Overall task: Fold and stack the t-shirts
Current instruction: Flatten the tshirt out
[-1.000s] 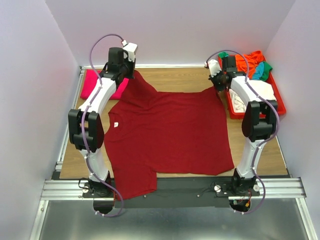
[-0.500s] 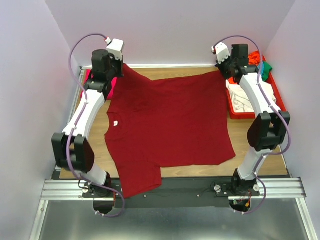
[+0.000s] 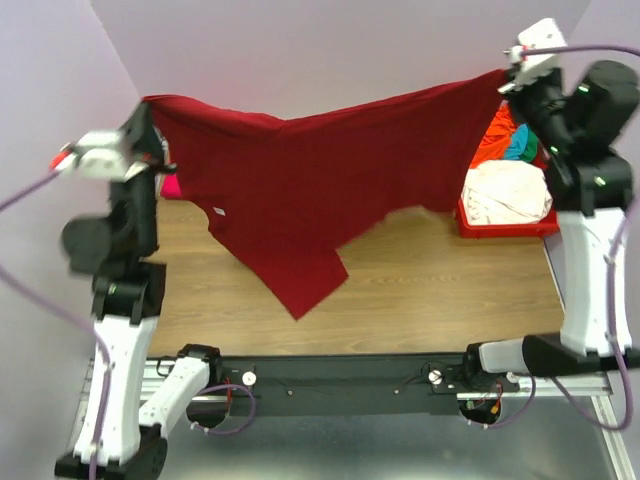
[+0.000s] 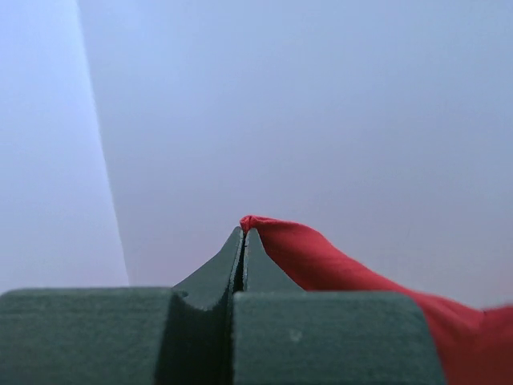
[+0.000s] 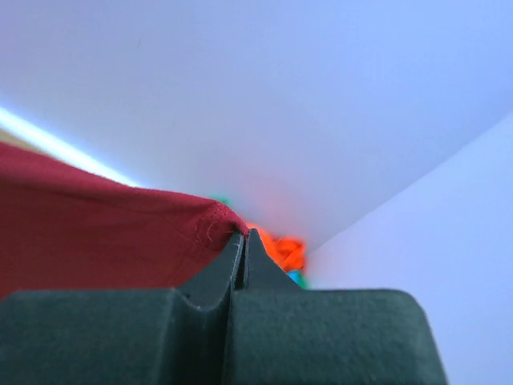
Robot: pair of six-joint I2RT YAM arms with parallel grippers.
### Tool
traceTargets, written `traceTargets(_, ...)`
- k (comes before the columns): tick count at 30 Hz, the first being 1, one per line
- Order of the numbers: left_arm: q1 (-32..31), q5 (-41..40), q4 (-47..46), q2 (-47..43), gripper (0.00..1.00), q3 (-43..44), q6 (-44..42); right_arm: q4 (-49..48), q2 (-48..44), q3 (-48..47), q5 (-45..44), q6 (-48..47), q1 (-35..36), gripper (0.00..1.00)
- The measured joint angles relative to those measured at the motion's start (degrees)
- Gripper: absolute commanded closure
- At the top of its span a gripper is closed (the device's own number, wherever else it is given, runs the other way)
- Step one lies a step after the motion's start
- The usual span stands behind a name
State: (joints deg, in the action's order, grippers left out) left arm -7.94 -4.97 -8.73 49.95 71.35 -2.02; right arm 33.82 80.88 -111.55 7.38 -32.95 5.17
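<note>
One dark red shirt (image 3: 320,165) hung in the air, stretched between the two grippers, one at each end. The left gripper (image 4: 244,234) had its jaws pressed together on a small pinch of that shirt's cloth, which showed just past the fingertips in its wrist view. The right gripper (image 5: 244,238) was the same, jaws closed tight on the shirt's edge, with the cloth running away to the left. From above, the shirt's top edge sagged a little in the middle between the two high corners, the right corner being higher in the picture than the left. One sleeve hung lowest, pointing down over the near middle part of the wooden table (image 3: 450,285); whether it touched the wood could not be told. One small white label (image 3: 218,210) showed on the cloth near the left side.

One pink shirt (image 3: 172,186) lay at the far left of the table, mostly hidden behind the left arm and the hanging cloth. One red tray (image 3: 500,226) sat at the far right. Four pieces could be counted in it: one cream shirt (image 3: 505,190) nearest, and one orange shirt, one teal shirt and one green piece behind it.
</note>
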Motion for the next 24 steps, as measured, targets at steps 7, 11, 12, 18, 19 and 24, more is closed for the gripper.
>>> traceTargets(7,0.0,-0.6,-5.4,-10.8,1.00,3.6,4.0,0.4,-12.1,-6.1,0.1,0.0,-0.9,0.99)
traceTargets(11,0.0,-0.5,-5.1,-11.3,1.00,8.2,5.1,0.7,-14.9,-9.6,0.6,0.7,-4.2,0.99)
traceTargets(12,0.0,-0.4,-4.9,-11.3,1.00,9.4,5.2,0.6,-15.3,-10.6,0.9,1.2,-5.3,0.99)
traceTargets(18,0.0,-0.2,-4.7,-11.5,1.00,14.9,5.1,0.7,-15.0,-14.1,2.1,3.3,-8.5,0.99)
traceTargets(19,0.0,-0.2,-4.7,-11.5,1.00,15.5,4.9,0.6,-14.7,-14.0,2.3,3.6,-8.6,0.99)
traceTargets(24,0.0,-0.2,-5.2,-11.5,1.00,15.4,3.9,0.6,-12.8,-11.3,3.8,4.9,-8.7,0.99)
